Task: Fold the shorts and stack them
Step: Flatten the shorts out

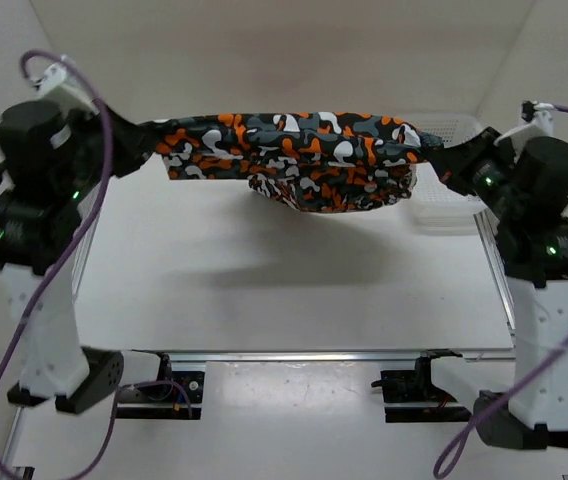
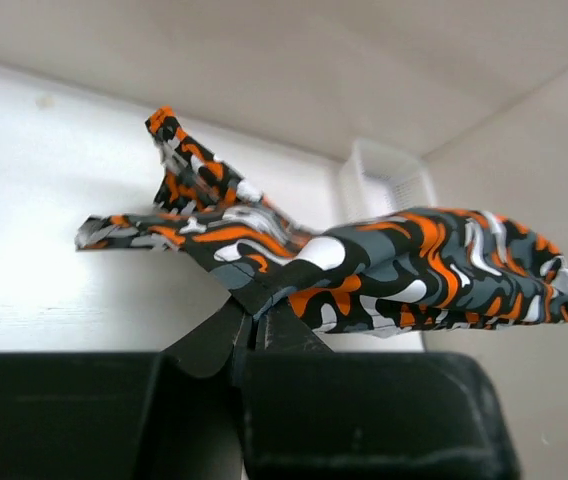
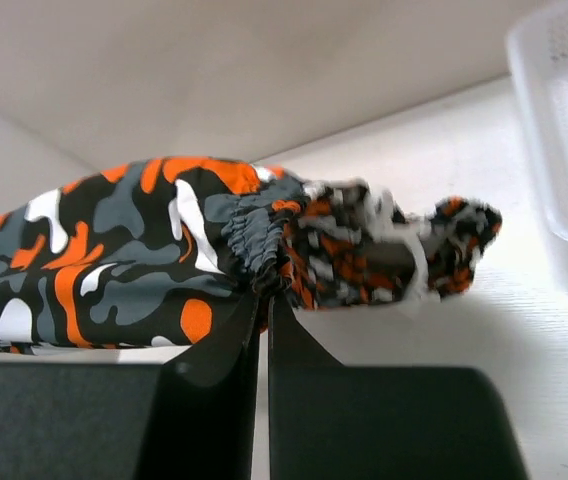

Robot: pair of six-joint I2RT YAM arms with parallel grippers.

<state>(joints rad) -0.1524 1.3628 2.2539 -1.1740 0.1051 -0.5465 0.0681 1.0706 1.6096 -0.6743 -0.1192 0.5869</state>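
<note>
The left hand [image 2: 254,315] and the right hand [image 3: 264,300] each pinch tight on one end of the shorts [image 1: 284,145], stretched in the air above the table [image 1: 264,280], so I think both should go down together, slowly and level.

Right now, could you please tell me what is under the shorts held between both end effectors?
Beneath the stretched part of the shorts, the near edge of more camouflage fabric shows over the table. Its far part is covered, but it is the hanging part of the same shorts, not a separate pile.
</note>
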